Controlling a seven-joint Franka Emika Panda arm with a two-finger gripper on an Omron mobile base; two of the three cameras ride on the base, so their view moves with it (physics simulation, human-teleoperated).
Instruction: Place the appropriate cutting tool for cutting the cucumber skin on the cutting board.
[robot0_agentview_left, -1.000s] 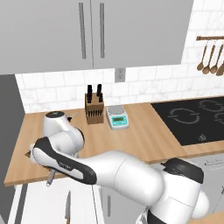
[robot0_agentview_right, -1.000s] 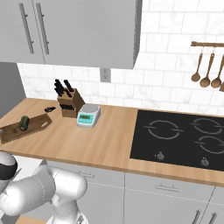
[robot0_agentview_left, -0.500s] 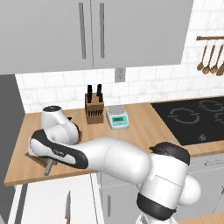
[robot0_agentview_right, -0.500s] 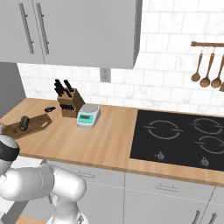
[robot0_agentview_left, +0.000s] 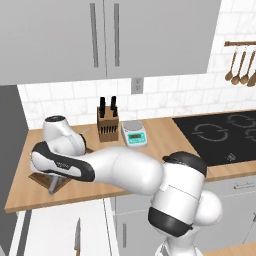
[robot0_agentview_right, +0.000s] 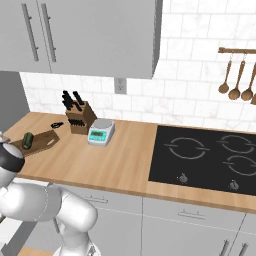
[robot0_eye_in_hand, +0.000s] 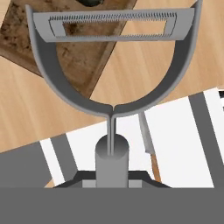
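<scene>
While the white arm reaches low over the left end of the wooden bench (robot0_agentview_left: 165, 145), the tool (robot0_eye_in_hand: 112, 175) holds the slim grey metal peeler (robot0_eye_in_hand: 111, 65) by its straight handle, the rounded loop head pointing away from the hand. In the hand view the peeler's head hangs over a corner of the dark brown rectangular wooden cutting board (robot0_eye_in_hand: 65, 52) and over the light bench top beside it; I cannot tell whether it touches the board. In the right base view the short dark green cucumber (robot0_agentview_right: 28, 140) lies on the board near the bench's left end. A wooden knife block (robot0_agentview_right: 80, 116) and a small kitchen scale (robot0_agentview_right: 100, 132) stand behind it, close together.
</scene>
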